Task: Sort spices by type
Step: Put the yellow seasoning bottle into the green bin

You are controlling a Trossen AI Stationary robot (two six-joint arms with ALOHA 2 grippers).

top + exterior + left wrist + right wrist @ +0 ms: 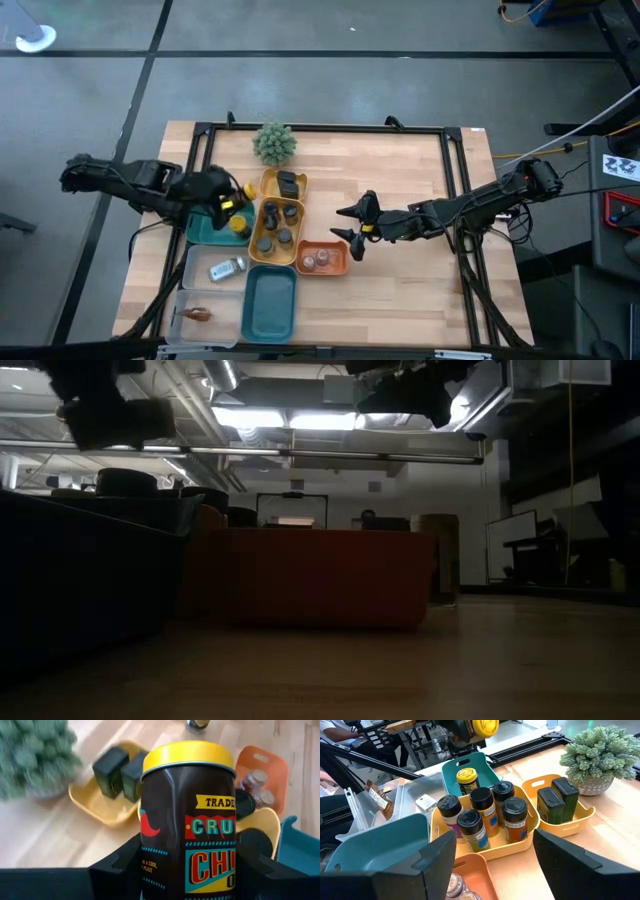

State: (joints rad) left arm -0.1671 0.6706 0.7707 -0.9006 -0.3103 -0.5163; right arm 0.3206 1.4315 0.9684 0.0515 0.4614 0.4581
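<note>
Left gripper (187, 870) holds a yellow-capped chili tin (189, 820) up over the teal tray (212, 228).

The fingers clamp the tin's sides, lifted above the table's (400, 180) left side. At its three o'clock, dark-capped jars (482, 815) fill a yellow tray (532, 827). Further that way, the right gripper (352, 230) hangs spread and empty.

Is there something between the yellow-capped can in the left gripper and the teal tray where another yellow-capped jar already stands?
Nothing visible. The left gripper holds the yellow-capped can high above the teal tray and the yellow-capped jar. The right gripper waits apart.
</note>
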